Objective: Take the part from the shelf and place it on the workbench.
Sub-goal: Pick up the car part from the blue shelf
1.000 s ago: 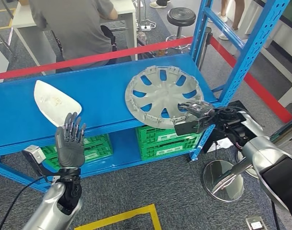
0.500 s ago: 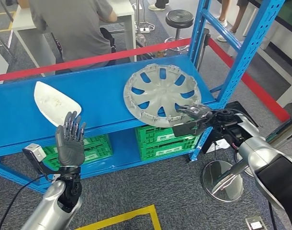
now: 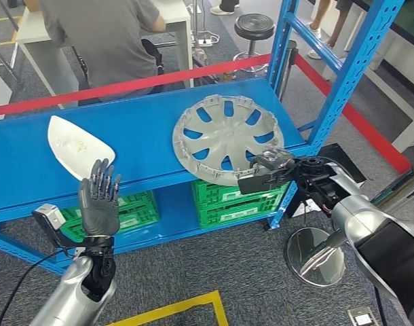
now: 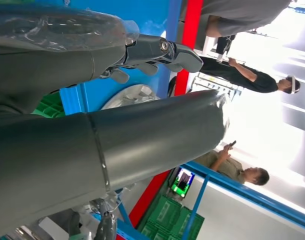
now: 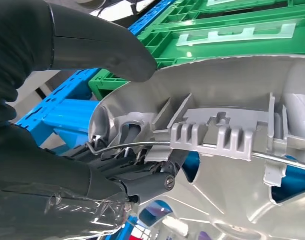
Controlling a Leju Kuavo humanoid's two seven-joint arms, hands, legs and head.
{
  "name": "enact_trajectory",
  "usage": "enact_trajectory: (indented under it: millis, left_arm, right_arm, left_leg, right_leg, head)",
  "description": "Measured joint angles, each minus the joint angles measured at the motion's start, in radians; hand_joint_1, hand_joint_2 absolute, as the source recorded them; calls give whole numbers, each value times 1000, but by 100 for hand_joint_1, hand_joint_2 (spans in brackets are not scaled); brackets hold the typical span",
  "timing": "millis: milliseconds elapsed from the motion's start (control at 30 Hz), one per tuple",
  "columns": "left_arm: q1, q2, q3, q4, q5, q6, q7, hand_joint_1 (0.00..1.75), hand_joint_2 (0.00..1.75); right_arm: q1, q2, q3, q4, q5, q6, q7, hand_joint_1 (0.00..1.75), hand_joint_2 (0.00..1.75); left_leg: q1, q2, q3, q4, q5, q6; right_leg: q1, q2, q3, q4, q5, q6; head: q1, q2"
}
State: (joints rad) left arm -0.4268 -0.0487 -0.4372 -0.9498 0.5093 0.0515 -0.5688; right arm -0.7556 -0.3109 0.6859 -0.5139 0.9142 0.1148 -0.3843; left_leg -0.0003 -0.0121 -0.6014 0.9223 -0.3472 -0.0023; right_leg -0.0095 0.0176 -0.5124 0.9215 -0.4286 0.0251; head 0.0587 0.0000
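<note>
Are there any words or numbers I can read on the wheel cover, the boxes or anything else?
None can be read.
Silver plastic wheel cover: no writing shows.
Green plastic crates: labels show no readable text.
Small lit screen: too blurred to read.

Right robot hand point(image 3: 269, 170) covers hubcap point(image 3: 222, 136) near rim; person point(image 3: 102, 34) head cropped.

Hubcap point(image 3: 227, 138) shifted left on the shelf point(image 3: 143, 146), near edge now overhanging the front lip. Right hand point(image 3: 266, 170) gripping its rim moved left with it. Whole view shifted slightly.
</note>
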Motion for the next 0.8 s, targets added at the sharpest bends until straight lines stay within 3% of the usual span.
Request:
enact_trajectory:
  millis: [467, 800]
  left_arm:
    - [0, 0, 0, 4, 1, 6, -1, 0, 0]
    - [7, 2, 0, 4, 1, 22, -4, 0, 0]
  right_arm:
    - [-2, 0, -3, 4, -64, -15, -2, 175, 175]
    - [-11, -1, -68, -43, -308, 57, 3, 175, 175]
  left_leg:
    - [0, -1, -1, 0, 0, 0]
    - [0, -2, -4, 1, 0, 0]
  right_leg:
    - [0, -1, 0, 0, 0, 0]
    - [0, -1, -3, 0, 0, 0]
  head:
    - [0, 0]
    - [0, 0]
